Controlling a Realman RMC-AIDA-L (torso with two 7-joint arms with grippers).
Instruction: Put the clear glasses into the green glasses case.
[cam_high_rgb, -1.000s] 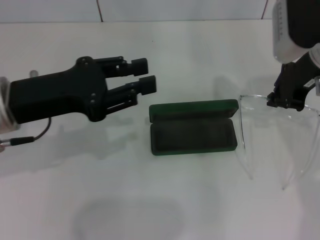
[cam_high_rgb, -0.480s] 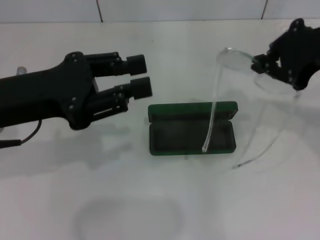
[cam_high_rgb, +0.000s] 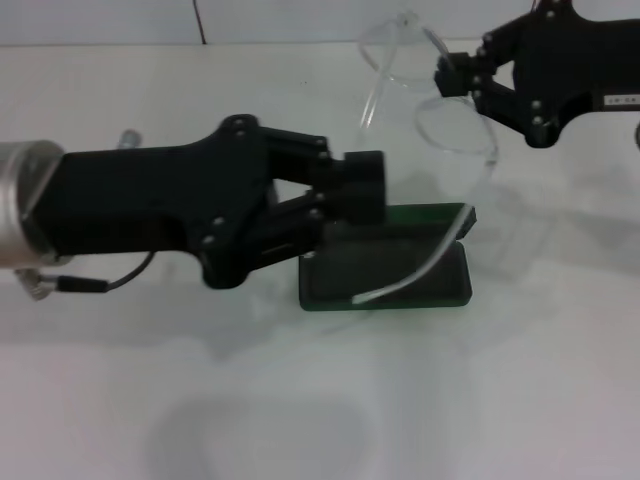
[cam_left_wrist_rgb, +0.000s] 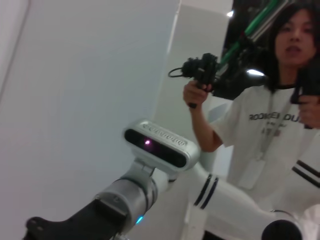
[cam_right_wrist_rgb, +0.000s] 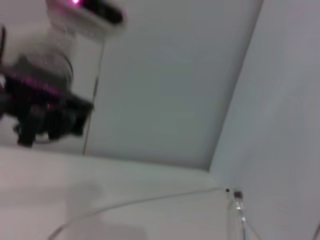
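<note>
The right pincer (cam_high_rgb: 452, 78) pinches the clear glasses (cam_high_rgb: 440, 130) by the frame, up off the surface, behind and above the open green glasses case (cam_high_rgb: 420, 280); one clear arm trails down over the case's lining. The left pincer (cam_high_rgb: 365, 190) hovers at the case's left end, nearer it, its fingers still partly open

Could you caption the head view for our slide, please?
Right gripper holds the clear glasses above the open green glasses case; left gripper alongside.

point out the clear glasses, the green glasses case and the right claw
clear glasses (cam_high_rgb: 455, 125), head view, on a lens
green glasses case (cam_high_rgb: 440, 280), head view, on the lined lower half
right claw (cam_high_rgb: 450, 75), head view, at the fingertips gripping the frame
</note>
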